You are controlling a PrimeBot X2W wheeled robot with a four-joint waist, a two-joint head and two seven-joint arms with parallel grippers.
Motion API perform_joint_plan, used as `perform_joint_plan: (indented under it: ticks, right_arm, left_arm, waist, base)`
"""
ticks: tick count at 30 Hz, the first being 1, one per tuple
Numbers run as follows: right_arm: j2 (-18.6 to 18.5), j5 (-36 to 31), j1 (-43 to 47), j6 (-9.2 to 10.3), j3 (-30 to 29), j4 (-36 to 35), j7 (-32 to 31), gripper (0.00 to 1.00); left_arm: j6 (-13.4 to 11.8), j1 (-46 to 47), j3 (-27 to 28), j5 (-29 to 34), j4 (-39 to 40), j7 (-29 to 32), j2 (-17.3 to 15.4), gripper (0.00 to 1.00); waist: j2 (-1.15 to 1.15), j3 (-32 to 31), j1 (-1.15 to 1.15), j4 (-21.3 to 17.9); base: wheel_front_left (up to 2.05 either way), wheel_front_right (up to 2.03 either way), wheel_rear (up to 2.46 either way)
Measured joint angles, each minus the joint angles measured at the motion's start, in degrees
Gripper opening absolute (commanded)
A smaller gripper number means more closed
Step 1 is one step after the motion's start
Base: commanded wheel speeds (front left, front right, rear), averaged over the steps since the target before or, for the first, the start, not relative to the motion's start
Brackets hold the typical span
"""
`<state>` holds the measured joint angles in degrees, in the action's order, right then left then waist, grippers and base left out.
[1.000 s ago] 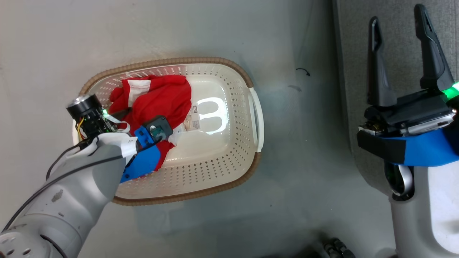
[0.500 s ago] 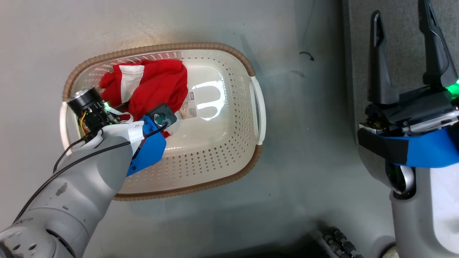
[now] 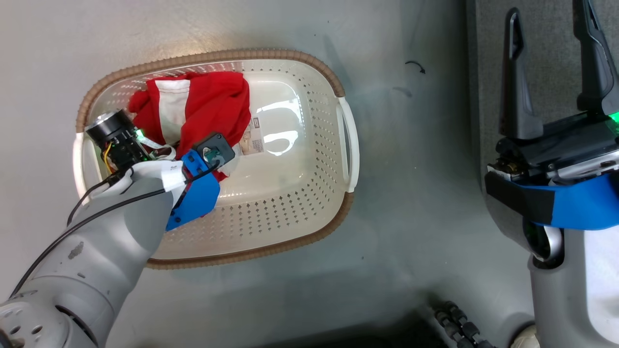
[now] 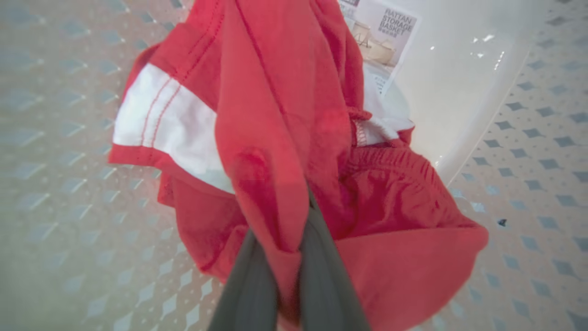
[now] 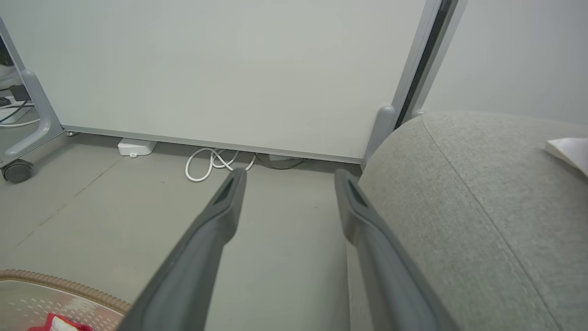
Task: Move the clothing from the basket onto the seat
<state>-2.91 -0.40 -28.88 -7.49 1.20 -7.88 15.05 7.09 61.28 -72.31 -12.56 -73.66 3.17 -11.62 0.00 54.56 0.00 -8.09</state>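
We see left tool [image 4: 294, 220] pinched shut on red clothing [image 3: 213, 104], heaped at 10 o'clock inside basket [image 3: 290, 227] on floor [image 3: 411, 217]. At 2 o'clock, right tool [image 3: 546, 9] spread wide, empty, by seat [image 5: 482, 207].

Bot's got pale grey arms [image 3: 96, 251], blue wrist brackets [image 3: 196, 203], long dark fingers [image 3: 515, 96], a black cable [image 3: 135, 197] lower left, and a green light [image 3: 614, 116] far right.

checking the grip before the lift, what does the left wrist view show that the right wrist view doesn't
Left wrist: the left gripper shut on the red-and-white fabric clothing, beside the paper label sticker. Right wrist: the open right gripper, the grey upholstered seat cushion, a white floor cable. Both: the cream perforated plastic basket and that clothing.
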Motion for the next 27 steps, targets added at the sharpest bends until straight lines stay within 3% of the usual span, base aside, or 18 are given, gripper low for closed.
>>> perform_joint_plan:
  ticks: [10,27]
  right_arm:
    - [0.01,-0.53,0.02,0.0,-0.01,1.58,0.0,1.0]
    - [0.02,-1.47,4.58,0.0,-0.86,6.3,0.0,1.0]
  left_arm:
    - [0.13,-0.88,2.03,-6.22,0.99,-8.02,2.23,0.0]
    - [0.35,-7.3,6.25,-20.93,4.67,-17.51,4.14,0.0]
  waist:
    - [0.0,-4.61,0.0,1.11]
    - [0.0,-19.46,-0.01,5.13]
  base:
    - [0.0,0.0,0.0]
    - [0.0,0.0,0.0]
